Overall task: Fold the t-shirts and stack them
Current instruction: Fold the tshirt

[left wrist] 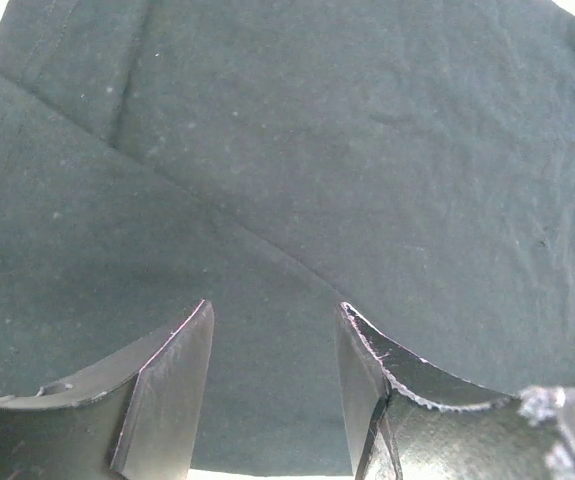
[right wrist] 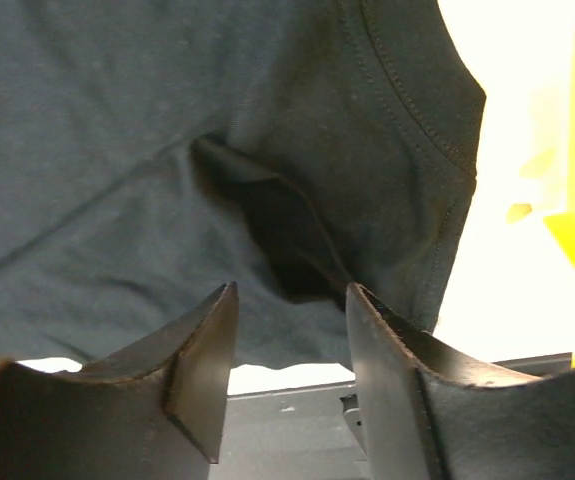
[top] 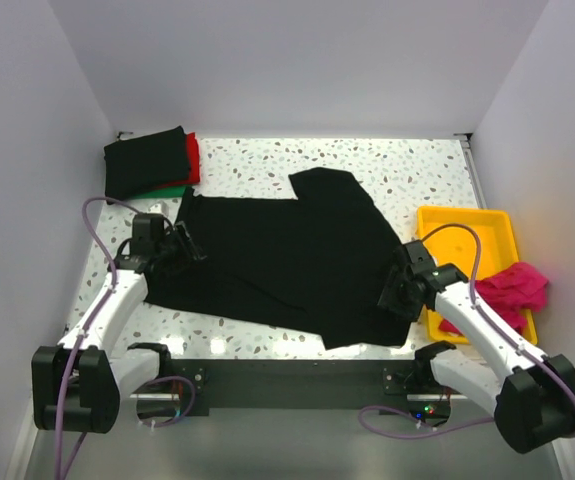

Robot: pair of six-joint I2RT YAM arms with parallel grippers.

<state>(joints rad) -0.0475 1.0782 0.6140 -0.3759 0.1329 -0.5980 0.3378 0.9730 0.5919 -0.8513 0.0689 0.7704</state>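
Note:
A black t-shirt lies spread across the middle of the table, one sleeve pointing to the back. My left gripper hovers at its left edge, jaws open, with only flat cloth below the fingers. At the shirt's right edge my right gripper is open too, above a sleeve fold near the hem. A folded pile sits at the back left: a black shirt on top, red and green showing beneath. A magenta-pink shirt lies crumpled in the yellow tray.
The yellow tray stands at the right edge of the table, close behind my right arm. White walls close in the table on the left, back and right. A dark bar runs along the near edge between the arm bases.

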